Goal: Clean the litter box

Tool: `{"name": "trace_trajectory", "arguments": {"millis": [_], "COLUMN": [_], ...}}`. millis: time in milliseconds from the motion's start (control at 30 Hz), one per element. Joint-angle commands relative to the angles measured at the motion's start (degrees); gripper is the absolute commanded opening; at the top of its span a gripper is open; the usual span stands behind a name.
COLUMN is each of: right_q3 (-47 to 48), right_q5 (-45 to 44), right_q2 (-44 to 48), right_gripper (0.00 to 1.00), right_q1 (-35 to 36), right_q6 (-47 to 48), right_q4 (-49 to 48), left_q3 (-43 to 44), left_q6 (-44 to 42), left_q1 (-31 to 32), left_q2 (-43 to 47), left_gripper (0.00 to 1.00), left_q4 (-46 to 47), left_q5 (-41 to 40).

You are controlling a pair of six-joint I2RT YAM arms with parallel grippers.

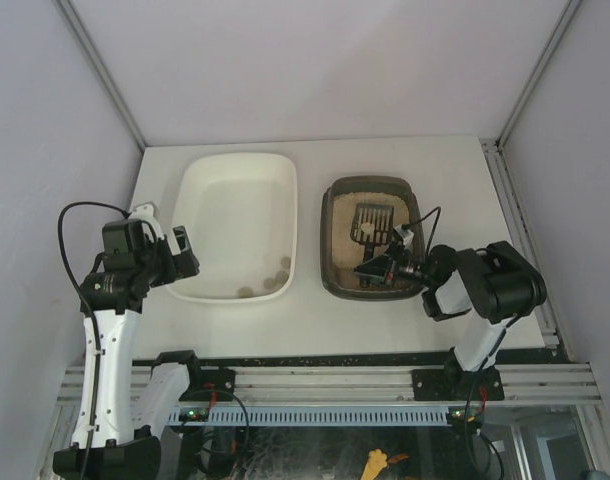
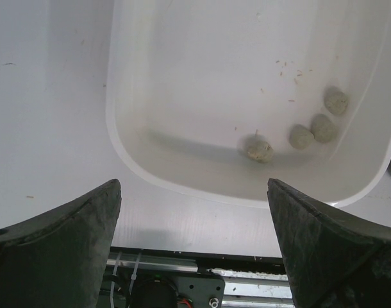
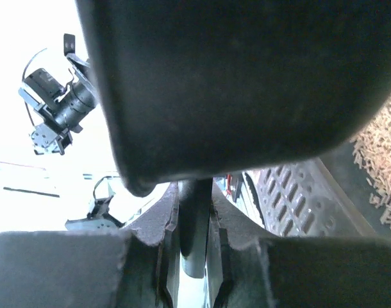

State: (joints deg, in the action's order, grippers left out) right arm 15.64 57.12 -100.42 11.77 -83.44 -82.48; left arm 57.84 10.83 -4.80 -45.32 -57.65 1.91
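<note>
The litter box (image 1: pixel 337 235), a dark tray of beige sandy litter, sits right of centre on the table. A black slotted scoop (image 1: pixel 373 222) is held up with its head over the box. My right gripper (image 1: pixel 380 268) is over the box's near end, shut on the scoop's handle (image 3: pixel 195 224). The slotted blade (image 3: pixel 291 199) and some litter (image 3: pixel 375 173) show in the right wrist view. My left gripper (image 1: pixel 185 250) is open and empty beside the near left rim of the cream-white tub (image 1: pixel 200 175). Its dark fingers (image 2: pixel 67 244) stand wide apart.
The tub (image 2: pixel 183 96) holds several grey-beige clumps (image 2: pixel 311 131) near its near right corner; they also show in the top view (image 1: pixel 275 275). White enclosure walls stand on three sides. A metal rail (image 1: pixel 335 385) runs along the table's near edge.
</note>
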Motion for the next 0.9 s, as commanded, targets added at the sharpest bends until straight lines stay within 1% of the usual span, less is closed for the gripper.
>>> {"name": "trace_trajectory", "arguments": {"millis": [0,67,133,167,200,300,333,467,500,533,633,700,767,800,867], "right_q3": [-0.89,-0.43,0.59,0.8,0.68,-0.66,-0.47,1.31,1.23,0.63,-0.92,-0.39,0.0,-0.42,-1.44], "right_q5": [0.02,0.2,0.63,0.62,0.57,-0.05,0.11,0.13,0.19,0.08,-0.29,0.4,0.82,0.87,1.27], "right_q2": [0.13,0.41,-0.2,-0.56,-0.7,0.64,1.22,1.93,1.37,0.7,1.95,2.67,2.93,2.76,2.81], "right_gripper": [0.0,0.0,0.0,0.0,0.0,0.0,0.0,0.0,0.0,0.0,0.0,0.0,0.0,0.0,0.0], "right_q1": [-3.25,-2.67,1.22,1.8,1.09,-4.67,-4.96,1.27,1.3,0.06,-4.68,-3.7,-0.95,-1.25,-4.86], "right_q6": [0.66,0.94,0.75,0.48,0.13,0.09,0.04,0.79,-0.02,-1.35,-1.08,-0.84,-0.4,-1.19,-2.7], "right_q4": [-3.79,-3.68,-3.66,-3.72,-3.88,-3.87,-3.72,-0.68,-2.1,-3.6,-3.74,-3.46,-1.39,-2.34,-3.73], "left_q3": [-0.89,-0.87,-0.87,-0.89,-0.89,-0.98,-0.93,-0.93,-0.97,-0.98,-0.98,-0.9,-0.88,-0.89,-0.89], "left_q6": [-1.16,-1.12,-0.99,-1.03,-1.07,-1.0,-0.99,-1.01,-1.02,-1.14,-1.23,-1.25,-1.25,-1.33,-1.37], "left_q1": [0.13,0.09,0.07,0.07,0.05,0.1,0.12,0.1,0.1,0.07,0.12,0.12,0.09,0.11,0.06], "left_q2": [0.32,0.38,0.26,0.2,0.15,0.13,0.23,0.1,-0.07,-0.15,-0.15,0.12,-0.09,-0.11,-0.24], "left_gripper": [1.0,1.0,1.0,1.0,1.0,1.0,1.0,1.0,1.0,1.0,1.0,1.0,1.0,1.0,1.0], "left_q4": [2.13,2.09,2.0,2.04,2.02,2.11,2.11,2.02,2.15,2.18,2.11,2.04,1.94,1.97,2.05], "left_q5": [1.33,1.17,1.02,1.1,1.24,1.28,1.25,0.97,1.28,1.63,1.8,1.56,1.66,1.74,2.02]}}
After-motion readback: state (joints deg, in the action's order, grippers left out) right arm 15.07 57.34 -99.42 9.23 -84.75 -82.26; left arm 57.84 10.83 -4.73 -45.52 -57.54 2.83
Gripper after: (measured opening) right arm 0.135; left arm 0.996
